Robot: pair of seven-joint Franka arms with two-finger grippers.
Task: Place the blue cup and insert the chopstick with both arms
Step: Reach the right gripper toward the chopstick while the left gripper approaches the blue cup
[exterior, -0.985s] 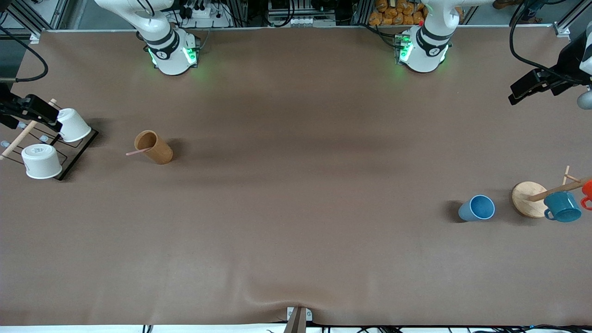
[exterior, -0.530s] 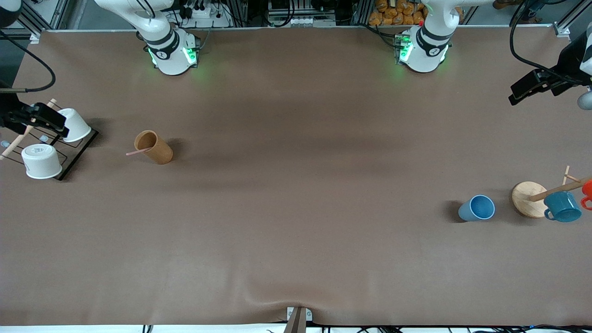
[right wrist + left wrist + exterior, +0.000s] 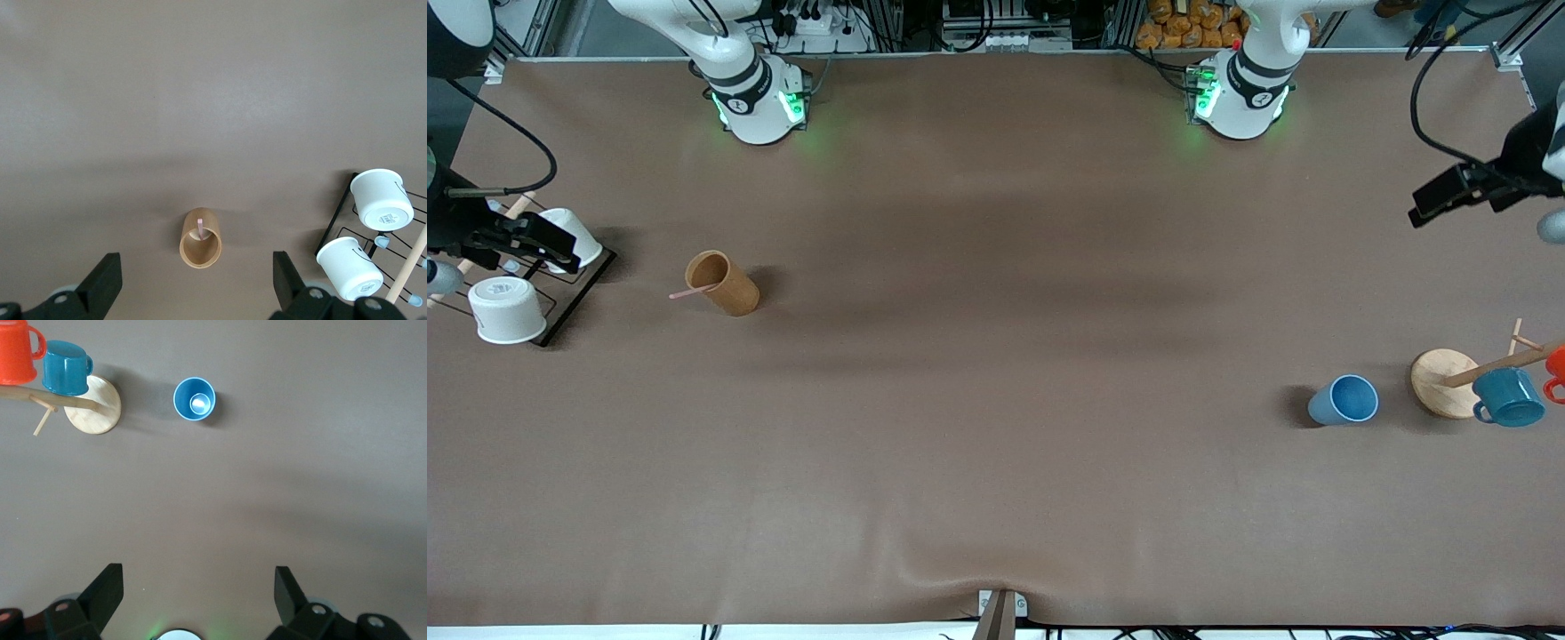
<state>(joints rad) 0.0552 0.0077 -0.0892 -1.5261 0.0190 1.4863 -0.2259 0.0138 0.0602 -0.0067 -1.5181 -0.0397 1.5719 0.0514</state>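
My left gripper (image 3: 193, 603) hangs high over the table's left-arm end, fingers (image 3: 103, 590) spread wide, nothing btwn them. From the wrist cam I look straight down on the blue cup (image 3: 194, 399): upright on the brown table (image 3: 996, 400), mouth up, standing alone. In the front view the blue cup (image 3: 1344, 400) sits near the left arm's end, just beside the round wooden base (image 3: 1440, 380) of a mug rack, apart from it. A teal mug (image 3: 1507, 396) and an orange mug (image 3: 1556, 369) hang on that rack's rods.

My right gripper (image 3: 193, 283) is up over the right-arm end, above the black wire rack (image 3: 574, 289), fingers (image 3: 103, 273) also wide apart, empty. Below it the wrist cam shows the brown wooden cup (image 3: 200, 239) w/ the pink chopstick (image 3: 199, 225) inside, one end poking out past the rim. In the front view the chopstick (image 3: 691, 291) sticks out of the wooden cup (image 3: 723, 283) toward the right arm's end; cup prob. standing upright, hard to be sure at this angle. Two white cups (image 3: 507, 308) sit upside down on the wire rack, next to a wooden rod (image 3: 408, 263).

Blue cup and chopstick are well apart, at the table's two ends.
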